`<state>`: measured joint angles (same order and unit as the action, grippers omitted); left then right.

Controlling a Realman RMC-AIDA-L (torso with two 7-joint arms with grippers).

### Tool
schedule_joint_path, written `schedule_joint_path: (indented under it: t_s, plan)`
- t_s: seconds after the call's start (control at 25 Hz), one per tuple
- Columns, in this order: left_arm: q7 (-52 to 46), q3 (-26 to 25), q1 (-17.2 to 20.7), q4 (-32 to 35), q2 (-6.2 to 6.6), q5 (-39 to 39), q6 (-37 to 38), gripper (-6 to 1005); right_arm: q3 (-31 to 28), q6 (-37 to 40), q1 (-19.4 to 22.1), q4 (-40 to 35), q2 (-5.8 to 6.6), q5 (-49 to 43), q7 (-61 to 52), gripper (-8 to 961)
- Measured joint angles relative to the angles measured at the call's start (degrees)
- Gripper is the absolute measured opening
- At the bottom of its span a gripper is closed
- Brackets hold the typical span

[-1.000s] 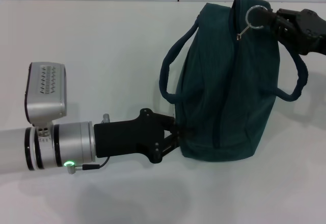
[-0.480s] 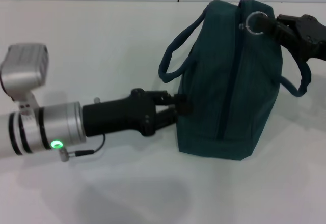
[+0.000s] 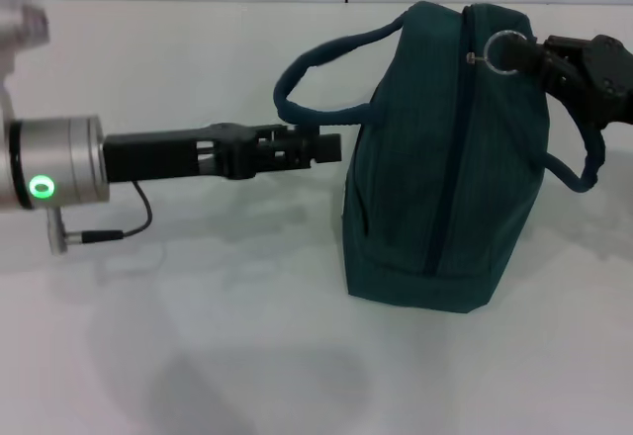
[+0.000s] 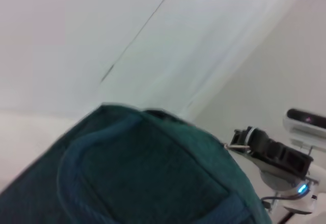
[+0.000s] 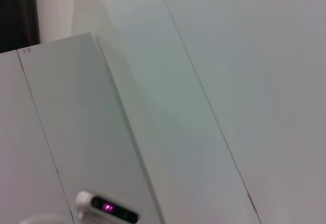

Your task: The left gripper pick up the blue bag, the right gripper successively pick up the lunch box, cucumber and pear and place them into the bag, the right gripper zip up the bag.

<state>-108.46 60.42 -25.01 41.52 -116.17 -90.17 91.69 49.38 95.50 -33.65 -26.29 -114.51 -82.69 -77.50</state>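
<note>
I see the blue bag (image 3: 445,158) standing upright with its zip line running top to bottom, its ring pull (image 3: 499,51) pinched in my right gripper (image 3: 534,56) at the top, while my left gripper (image 3: 321,145), partly open and empty, sits just beside the near handle.

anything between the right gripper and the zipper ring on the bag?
Nothing visible. In the head view the right gripper is already at the ring zipper pull at the top of the blue bag; the left gripper sits apart, at the opposite side.
</note>
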Motion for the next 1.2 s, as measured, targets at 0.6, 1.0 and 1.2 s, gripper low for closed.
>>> schedule_joint_path:
  t_s: [0.6,1.0,1.2]
  plan:
    - [-32.39,-0.01,-9.44,16.89,-2.75,-19.45,-0.48,655,-0.27,0.95,0.94,-0.18,-0.06,0.43,1.96,30]
    - [-32.78,2.08,-10.42,14.68,-3.05,-19.63,-2.32,652,-0.25,0.95,0.90,-0.26,-0.02,0.52,2.08,31]
    - [-34.32,1.38,-11.21,14.19,-2.59,-16.79,1.74,649,-0.21,0.70,0.75,-0.24,0.00,0.44,2.05,32]
